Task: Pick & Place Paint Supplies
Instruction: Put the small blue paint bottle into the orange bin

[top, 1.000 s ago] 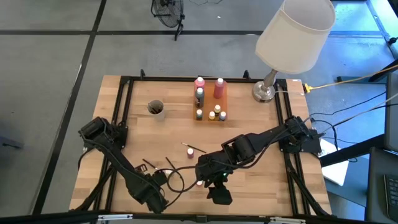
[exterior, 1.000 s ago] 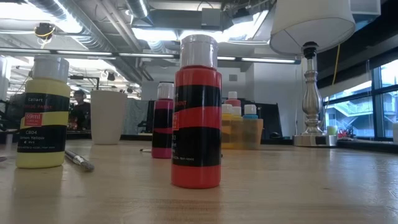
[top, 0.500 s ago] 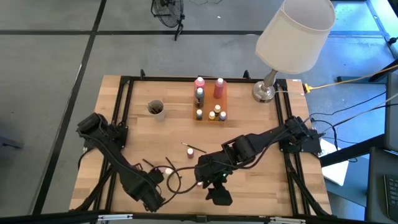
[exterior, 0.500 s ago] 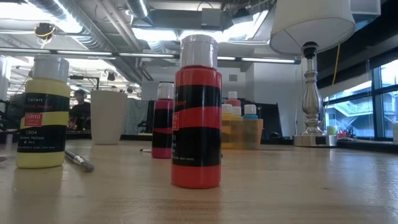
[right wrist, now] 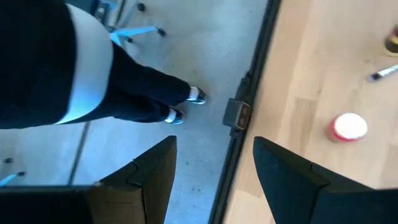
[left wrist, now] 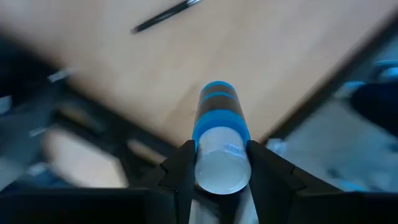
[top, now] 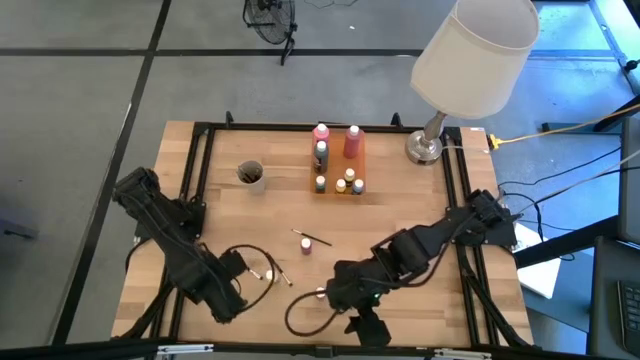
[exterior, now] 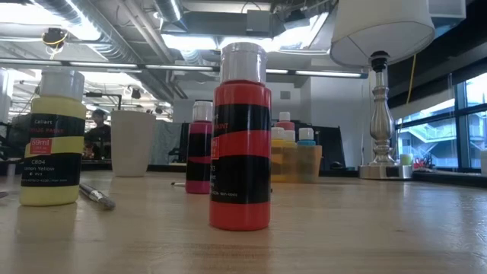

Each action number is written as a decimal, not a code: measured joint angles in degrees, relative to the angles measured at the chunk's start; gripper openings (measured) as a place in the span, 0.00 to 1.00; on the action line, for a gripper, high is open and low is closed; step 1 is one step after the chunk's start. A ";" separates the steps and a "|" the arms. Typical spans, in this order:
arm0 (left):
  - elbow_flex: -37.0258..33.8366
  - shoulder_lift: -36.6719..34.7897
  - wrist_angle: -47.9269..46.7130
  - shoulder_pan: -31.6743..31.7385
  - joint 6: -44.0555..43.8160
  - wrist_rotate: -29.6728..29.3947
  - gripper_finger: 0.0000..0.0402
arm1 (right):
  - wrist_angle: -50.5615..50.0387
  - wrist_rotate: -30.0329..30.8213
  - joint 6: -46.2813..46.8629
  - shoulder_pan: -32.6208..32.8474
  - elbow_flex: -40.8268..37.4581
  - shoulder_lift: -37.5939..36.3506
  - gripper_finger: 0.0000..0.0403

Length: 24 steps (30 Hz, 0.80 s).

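Currently left gripper [left wrist: 217, 163] pinches blue bottle [left wrist: 219, 143] by its cap end; could slip. Right gripper [right wrist: 214, 168] spread, empty.

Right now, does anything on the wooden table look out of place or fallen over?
Nothing is spilled or broken. Thin dark brushes lie loose on the wooden table. The left gripper holds a blue-banded bottle; the right gripper is open, empty, over the table's front edge.

The lamp [exterior: 380, 84] is cut off at the low view's top edge. The far bottles in the orange rack [exterior: 297, 160] are partly hidden by the red bottle [exterior: 240, 137] — their labels cannot be read.
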 joint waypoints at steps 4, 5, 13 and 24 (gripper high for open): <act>0.06 -3.54 -1.66 1.58 -2.78 -0.90 0.29 | -1.80 3.79 1.03 1.98 0.02 -0.76 0.54; 0.04 -4.03 -1.18 1.97 -2.88 -1.02 0.29 | -2.33 4.40 1.63 2.53 0.02 -0.88 0.54; 0.04 -5.77 -0.48 8.76 3.00 -2.27 0.29 | -8.57 14.65 4.98 7.76 0.02 -1.12 0.54; 0.04 -5.97 -0.68 26.38 30.51 -3.95 0.29 | -14.67 26.80 9.49 7.18 0.05 -5.30 0.54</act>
